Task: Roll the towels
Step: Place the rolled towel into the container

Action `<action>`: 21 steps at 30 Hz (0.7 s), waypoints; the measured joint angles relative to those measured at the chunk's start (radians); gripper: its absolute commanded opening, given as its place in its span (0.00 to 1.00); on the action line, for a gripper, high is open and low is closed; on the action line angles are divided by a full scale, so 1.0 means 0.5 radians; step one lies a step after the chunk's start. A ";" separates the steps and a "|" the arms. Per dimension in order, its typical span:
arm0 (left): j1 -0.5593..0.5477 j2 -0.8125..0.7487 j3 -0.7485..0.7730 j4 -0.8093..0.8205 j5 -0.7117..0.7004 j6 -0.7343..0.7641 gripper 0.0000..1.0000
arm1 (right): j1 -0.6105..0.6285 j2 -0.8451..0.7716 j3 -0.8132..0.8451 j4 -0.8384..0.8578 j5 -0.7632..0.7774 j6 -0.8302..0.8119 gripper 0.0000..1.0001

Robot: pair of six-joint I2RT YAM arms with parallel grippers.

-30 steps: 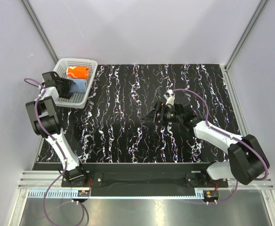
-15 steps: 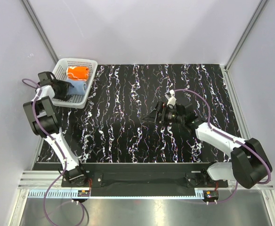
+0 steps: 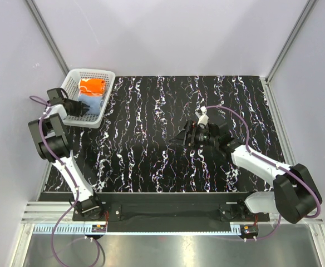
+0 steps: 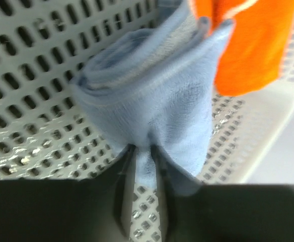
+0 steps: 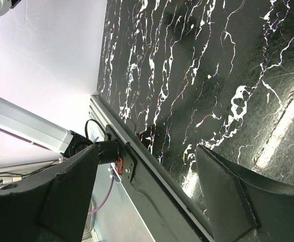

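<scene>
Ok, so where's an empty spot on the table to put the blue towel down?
The widest bare stretch of table lies between the basket and the right gripper. The far right corner is bare too. The basket is crowded: orange towel, blue towel and the left gripper pinching it.

In white basket point(image 3: 90, 71) (far-left corner): orange towel point(image 3: 92, 86), blue towel point(image 3: 92, 102), left gripper point(image 3: 80, 109) at the latter.
</scene>
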 measured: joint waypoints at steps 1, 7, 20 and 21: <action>0.000 0.001 0.002 0.033 0.016 0.001 0.99 | 0.000 0.000 -0.001 0.000 0.000 -0.001 0.84; 0.000 0.001 0.002 0.201 0.041 -0.019 0.99 | 0.000 0.039 -0.001 0.001 0.000 -0.002 0.84; -0.002 0.089 0.339 0.326 0.109 -0.061 0.99 | 0.000 0.169 -0.001 0.002 -0.001 -0.031 0.84; -0.003 0.111 0.385 0.328 0.118 -0.067 0.99 | 0.000 0.172 0.001 0.002 -0.001 -0.036 0.84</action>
